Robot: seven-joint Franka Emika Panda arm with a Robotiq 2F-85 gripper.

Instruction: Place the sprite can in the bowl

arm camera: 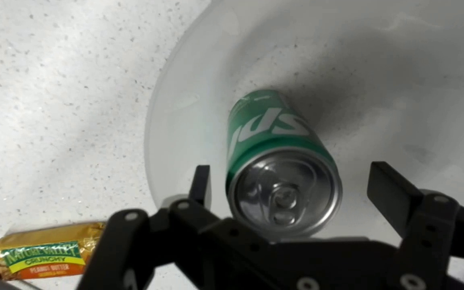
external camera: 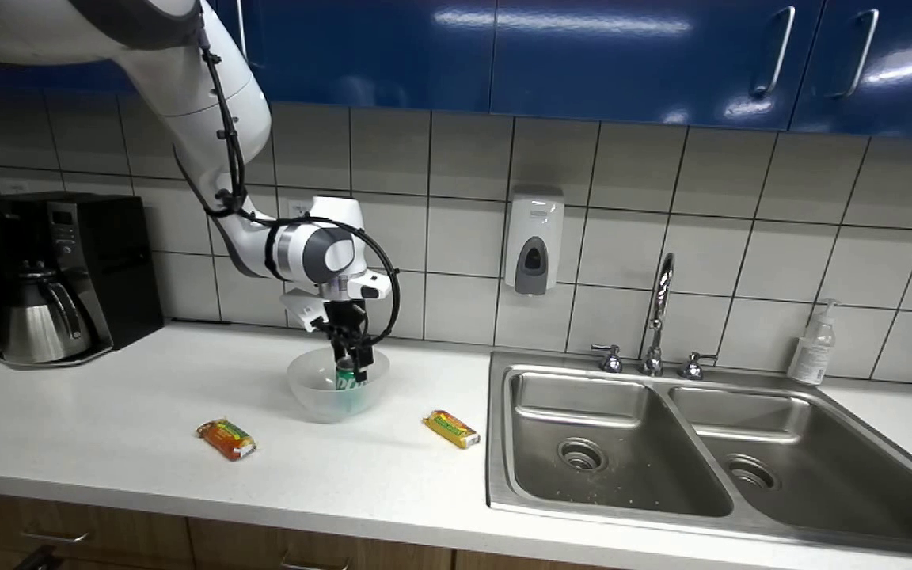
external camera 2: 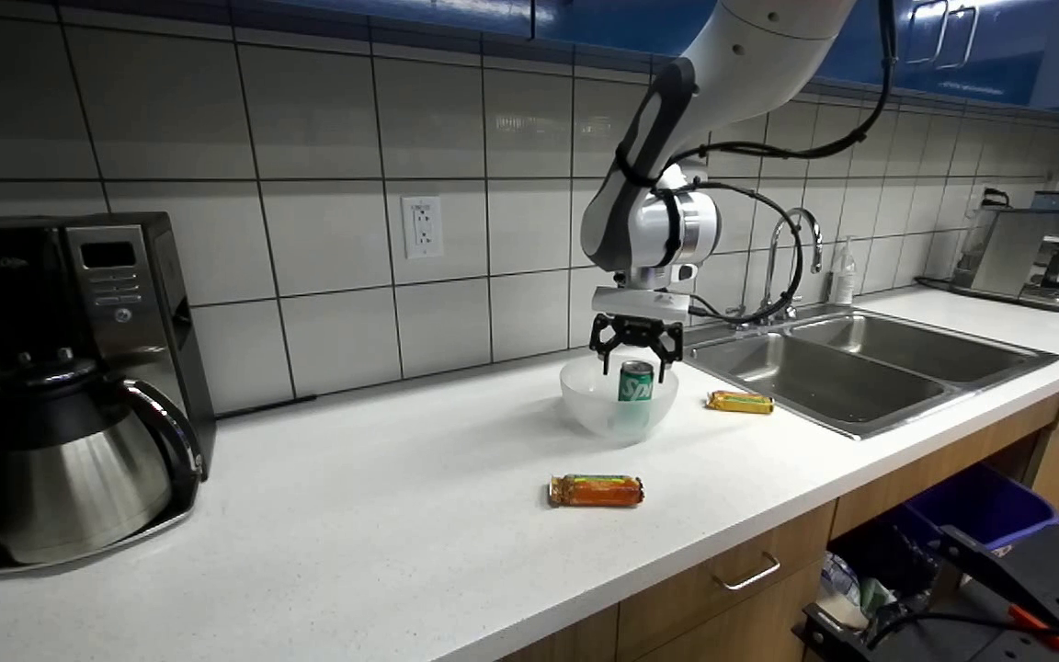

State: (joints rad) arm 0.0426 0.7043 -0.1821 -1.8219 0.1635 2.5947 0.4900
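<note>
The green sprite can stands upright inside the translucent whitish bowl. The can and bowl also show in an exterior view from another angle, with the can's lower part seen through the bowl wall. My gripper points down over the bowl, its fingers on either side of the can's top. In the wrist view the gripper is open, with a gap between each finger and the can. The bowl surrounds the can there, and its right side runs out of that view.
A yellow packet lies between the bowl and the steel sink. An orange packet lies nearer the counter's front edge. A coffee maker stands at one end. The tiled wall rises close behind the bowl.
</note>
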